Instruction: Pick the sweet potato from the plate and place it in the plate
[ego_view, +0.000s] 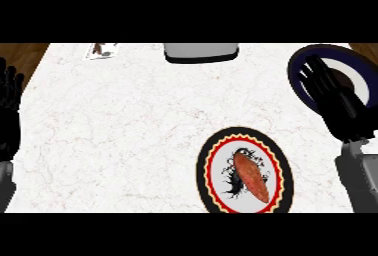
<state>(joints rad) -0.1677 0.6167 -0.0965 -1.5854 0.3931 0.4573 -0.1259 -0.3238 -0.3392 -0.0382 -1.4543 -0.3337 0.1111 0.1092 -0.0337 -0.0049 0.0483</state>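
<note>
1. A white marbled desk (118, 125) fills the view, with dark wood showing past its far corners. A grey block-like object (201, 52) sits at the far edge and a small card (102, 50) lies near the far left corner.
2. The sweet potato (251, 176) lies lengthwise in the middle of the patterned plate (209, 170), close to the near edge, right of centre.
3. The dark-rimmed plate (353, 62) at the far right looks like the target; it is well apart from the patterned one.
4. The right hand (332, 92) hangs above the dark-rimmed plate, fingers straight and spread, holding nothing. The left hand (9, 100) rests at the left edge, fingers up and relaxed.
5. The pick is not yet begun. To do it well, the right hand should come toward the near edge and leftward until it is over the potato.
6. Line the fingers across the potato's narrow width, not along it, and close at its thick middle.
7. Lift straight up before crossing, so the patterned plate is not dragged.
</note>
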